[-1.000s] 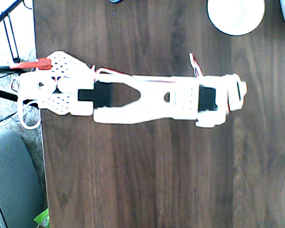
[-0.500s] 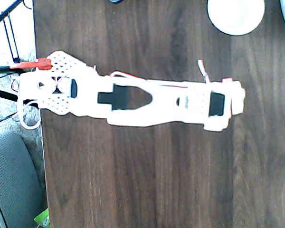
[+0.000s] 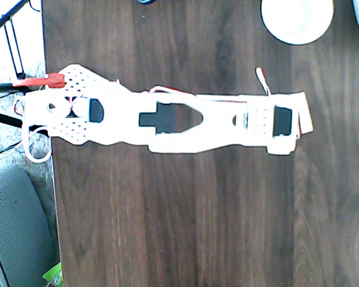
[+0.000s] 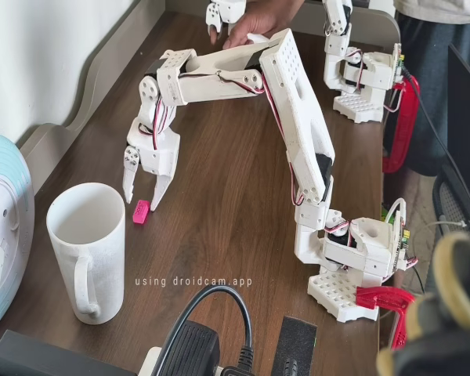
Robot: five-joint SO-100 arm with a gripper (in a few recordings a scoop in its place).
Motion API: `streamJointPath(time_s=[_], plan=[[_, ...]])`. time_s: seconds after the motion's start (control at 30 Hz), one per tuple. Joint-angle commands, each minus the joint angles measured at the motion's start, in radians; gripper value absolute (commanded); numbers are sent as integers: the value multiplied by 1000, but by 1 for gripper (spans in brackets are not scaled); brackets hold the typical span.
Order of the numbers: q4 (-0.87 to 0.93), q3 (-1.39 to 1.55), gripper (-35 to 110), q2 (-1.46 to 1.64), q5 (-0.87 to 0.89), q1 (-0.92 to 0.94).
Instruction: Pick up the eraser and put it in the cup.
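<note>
Low in the fixed view's left, the cup (image 4: 86, 251) stands on the worktop (image 4: 235, 235) near the eraser (image 4: 141, 211), and beyond it my gripper (image 4: 144, 188), having stretched further toward the overhead view's right, hangs spread and empty, poised to descend.

The arm (image 3: 185, 122) has stretched further toward the right.

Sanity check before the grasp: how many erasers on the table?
1. The eraser lies on the table between the cup and the open gripper, just below its fingertips. More could be hidden beneath the arm.
</note>
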Motion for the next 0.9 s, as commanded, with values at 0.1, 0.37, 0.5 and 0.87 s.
streamJointPath(time_s=[0.1,0.37,0.5,0.87], plan=[[104,-14,0,6,-11,6],[127,-21,0,216,-118,0],[106,-21,0,394,-249,8],[29,-21,0,640,-684,-224]])
